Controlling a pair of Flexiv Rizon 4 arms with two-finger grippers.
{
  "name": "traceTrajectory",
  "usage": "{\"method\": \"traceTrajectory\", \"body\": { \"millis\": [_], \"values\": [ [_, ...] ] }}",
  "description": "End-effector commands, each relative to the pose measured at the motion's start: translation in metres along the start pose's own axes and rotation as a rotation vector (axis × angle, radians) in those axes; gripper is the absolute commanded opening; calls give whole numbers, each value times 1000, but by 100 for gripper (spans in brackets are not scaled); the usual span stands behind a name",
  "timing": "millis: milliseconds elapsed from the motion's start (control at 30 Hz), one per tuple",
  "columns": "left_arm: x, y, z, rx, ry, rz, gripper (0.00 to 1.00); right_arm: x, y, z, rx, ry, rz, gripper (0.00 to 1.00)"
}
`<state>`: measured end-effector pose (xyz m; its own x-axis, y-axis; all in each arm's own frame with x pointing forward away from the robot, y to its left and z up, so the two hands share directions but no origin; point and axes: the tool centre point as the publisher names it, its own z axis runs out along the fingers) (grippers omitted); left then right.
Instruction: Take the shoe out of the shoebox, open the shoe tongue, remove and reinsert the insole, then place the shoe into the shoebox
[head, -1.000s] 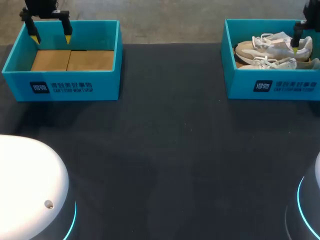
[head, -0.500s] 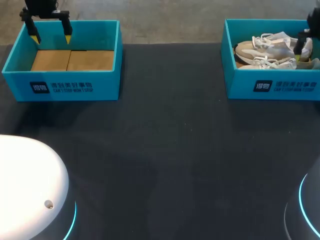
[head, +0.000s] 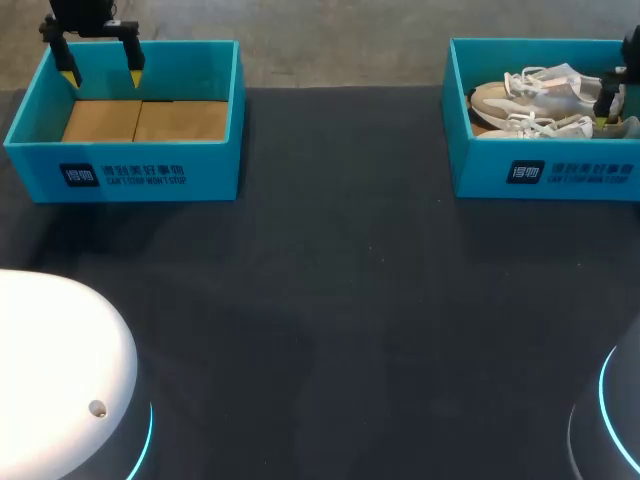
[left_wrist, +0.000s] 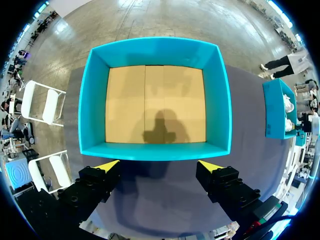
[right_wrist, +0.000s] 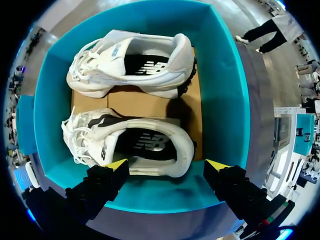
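Your left fingers (left_wrist: 106, 165): apart, over the other box (left_wrist: 95, 100).
Your right fingers (right_wrist: 119, 164): apart, over a shoe (right_wrist: 150, 145) in the shoebox (right_wrist: 225, 100).

- Your right gripper (head: 603, 118) has slid sideways, out toward its own arm's side, and come lower into the shoebox (head: 540, 172) over the last second.
- A second ago its yellow tip sat over the heel of the far shoe (right_wrist: 135, 62); now it's off that one.
- The near shoe (right_wrist: 140, 145) is now the one just ahead of the fingertips (right_wrist: 118, 164), heel end between them.
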<state>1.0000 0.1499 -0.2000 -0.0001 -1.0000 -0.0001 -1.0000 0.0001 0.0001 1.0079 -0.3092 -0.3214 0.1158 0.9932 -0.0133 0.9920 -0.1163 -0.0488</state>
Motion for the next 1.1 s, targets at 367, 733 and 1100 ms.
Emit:
{"method": "traceTrajectory", "body": {
  "millis": [367, 733, 1100],
  "values": [
    [0, 0, 0, 0, 0, 0, 100, -10, 8, 9, -23, -3, -6, 100],
    [0, 0, 0, 0, 0, 0, 100, -13, 12, 19, -24, -3, -23, 74],
    [0, 0, 0, 0, 0, 0, 100, -15, 14, 28, -21, -6, -33, 66]
  ]
}}
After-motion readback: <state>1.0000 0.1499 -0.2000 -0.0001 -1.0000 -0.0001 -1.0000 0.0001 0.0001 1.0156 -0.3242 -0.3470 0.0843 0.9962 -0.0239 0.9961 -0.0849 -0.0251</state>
